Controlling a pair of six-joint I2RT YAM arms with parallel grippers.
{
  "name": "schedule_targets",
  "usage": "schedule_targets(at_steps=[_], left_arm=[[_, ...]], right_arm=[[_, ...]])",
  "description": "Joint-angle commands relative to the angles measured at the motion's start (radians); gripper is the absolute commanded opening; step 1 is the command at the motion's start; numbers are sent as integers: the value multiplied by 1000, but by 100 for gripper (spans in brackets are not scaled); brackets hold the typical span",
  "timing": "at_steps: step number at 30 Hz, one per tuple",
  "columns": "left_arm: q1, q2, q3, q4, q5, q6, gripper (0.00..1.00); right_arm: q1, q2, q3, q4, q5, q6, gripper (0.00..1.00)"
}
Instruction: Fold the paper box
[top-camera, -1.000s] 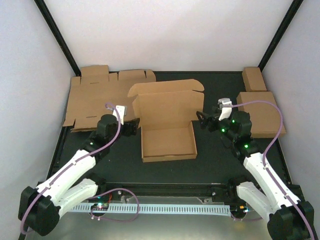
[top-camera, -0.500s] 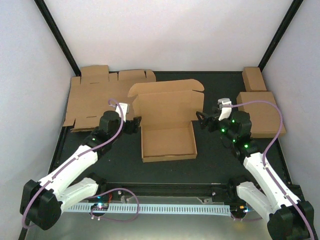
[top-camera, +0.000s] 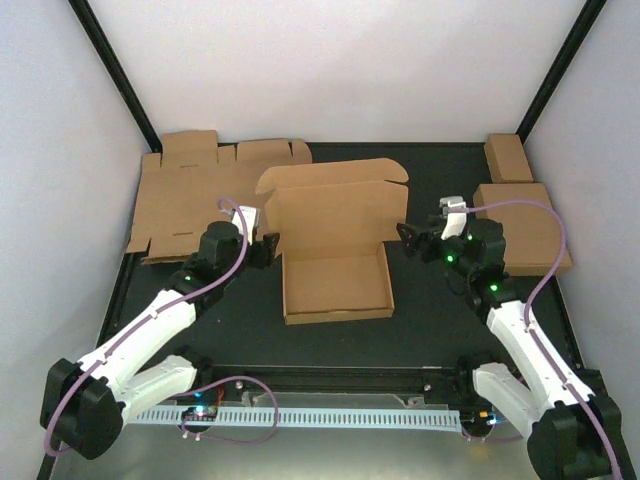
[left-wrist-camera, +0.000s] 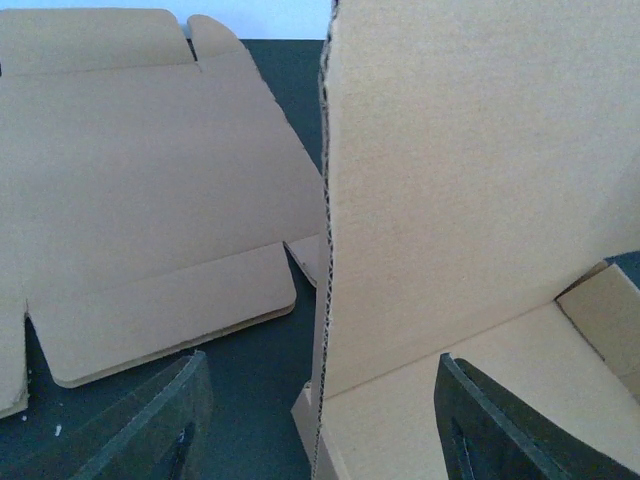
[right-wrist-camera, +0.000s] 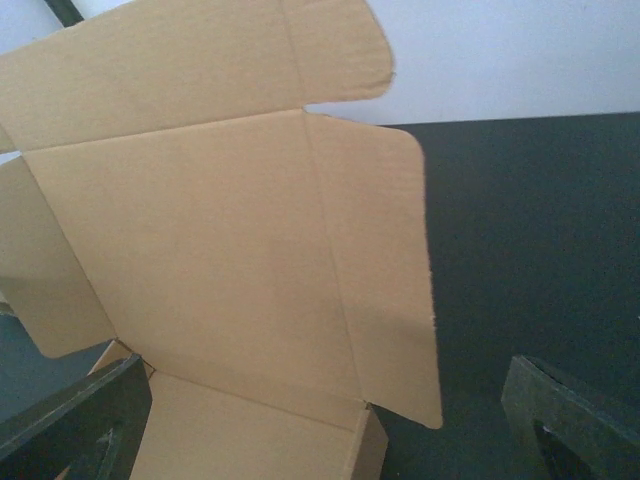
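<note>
While the paper box (top-camera: 335, 285) sits partly folded in the middle of the black table (top-camera: 420, 330), my 2 arms flank it. Its tray lies flat, open side up, with low walls raised. Its lid stands upright along the far edge, and a rounded tuck flap at the top leans back toward the far wall.

My left gripper (top-camera: 270, 246) is at the lid's left edge with its jaws apart. In the left wrist view the raw corrugated edge runs upright between my 2 fingers (left-wrist-camera: 150, 425), 1 on each side. I see neither pad touching the cardboard, so nothing is clamped.

My right gripper (top-camera: 404, 238) hovers just beside the lid's right side flap, spread wide and holding nothing. In its wrist view the flap's rounded lower corner hangs between the 2 dark fingertips (right-wrist-camera: 570, 425), apart from both.

To the left of the box a flat die-cut sheet (top-camera: 190, 195) lies on the table, reaching toward the far left corner. To the right, near the wall, rests a shallow brown box (top-camera: 520, 225), with a smaller oblong box (top-camera: 508, 158) behind it.
</note>
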Motion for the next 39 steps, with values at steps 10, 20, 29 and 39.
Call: schedule_targets(at_steps=[10,20,29,39], left_arm=[[-2,37,82,5,-3,32,61],[10,105,172,-22,19,22,60],[15,146,217,-36,23,20,57],[23,167,240,-38,43,21,51]], right_arm=[[-148,186,105,90,-204,58,98],[-147,408,332,-83,-285,-115,78],[-147,532,392,-45,-384,-151,82],[-102,574,423,-84,-378,-164,72]])
